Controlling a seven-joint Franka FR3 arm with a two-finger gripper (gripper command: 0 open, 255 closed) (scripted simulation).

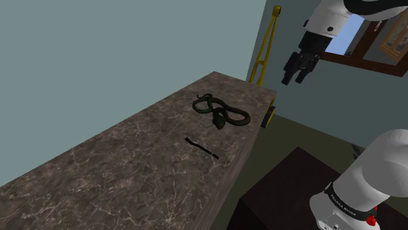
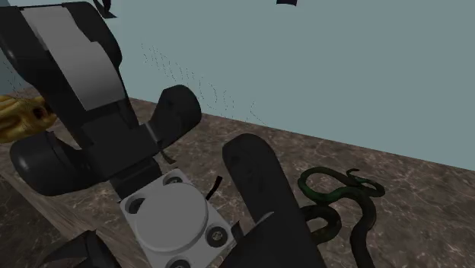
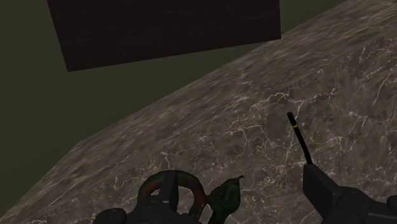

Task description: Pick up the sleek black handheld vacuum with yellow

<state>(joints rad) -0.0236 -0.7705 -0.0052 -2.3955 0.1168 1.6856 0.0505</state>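
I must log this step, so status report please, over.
Fingers open, empty; gripper high above counter. Thin black vacuum flat on counter, untouched. Green snake beside it, apart.

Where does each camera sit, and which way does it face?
Shoulder view: beside the stand, looking down along the marble counter; the arm and the raised tool show.
Second exterior view: close over the counter by the arm, facing the blue-grey wall; arm links loom in front.
Wrist view: on the hand, looking down at the counter; two black fingers show, apart.
Shoulder and wrist views share the slim black vacuum; all share the dark green snake.
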